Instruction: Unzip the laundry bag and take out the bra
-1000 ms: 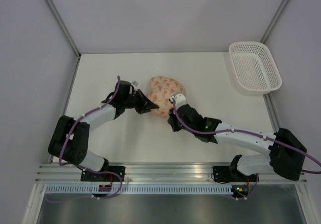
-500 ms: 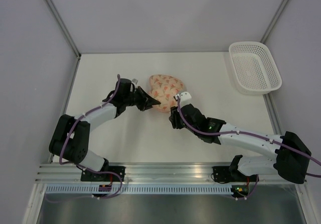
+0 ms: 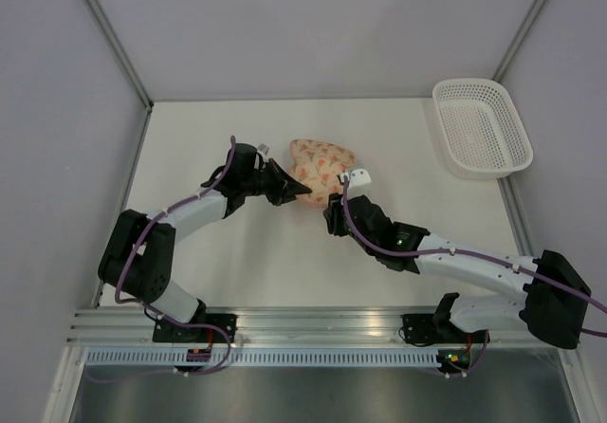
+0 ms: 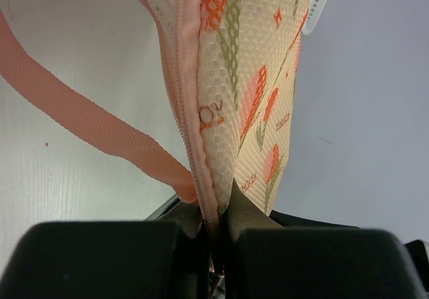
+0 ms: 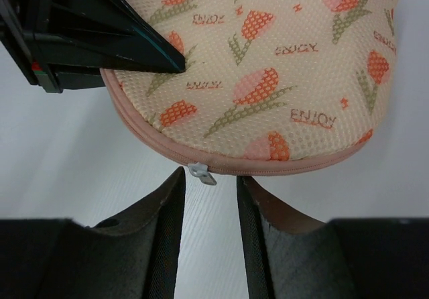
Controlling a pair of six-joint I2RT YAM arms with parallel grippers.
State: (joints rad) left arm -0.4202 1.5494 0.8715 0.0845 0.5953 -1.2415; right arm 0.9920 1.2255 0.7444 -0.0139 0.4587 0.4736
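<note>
Compared with one second ago, the laundry bag (image 3: 321,162) has been moved a little to the right and away from the arms, and both grippers have gone with it. It is held up above the middle of the table (image 3: 237,252), zipped shut along all the edge I can see. The bra is not visible, so I suppose it is inside. The left gripper (image 4: 214,208) is pressed together on the pink seam at the bag's left end, just beside the loop (image 4: 87,121). The right gripper (image 5: 209,176) is spread, with the small zip pull (image 5: 201,173) lying between its fingers at the near edge, not yet pinched. The pull is tiny and lies flat, so the fingers could close on the trim or on nothing. If the left pinch is weak, the whole bag may slide instead of opening. The basket (image 3: 481,127) stands well apart, at the far right.
</note>
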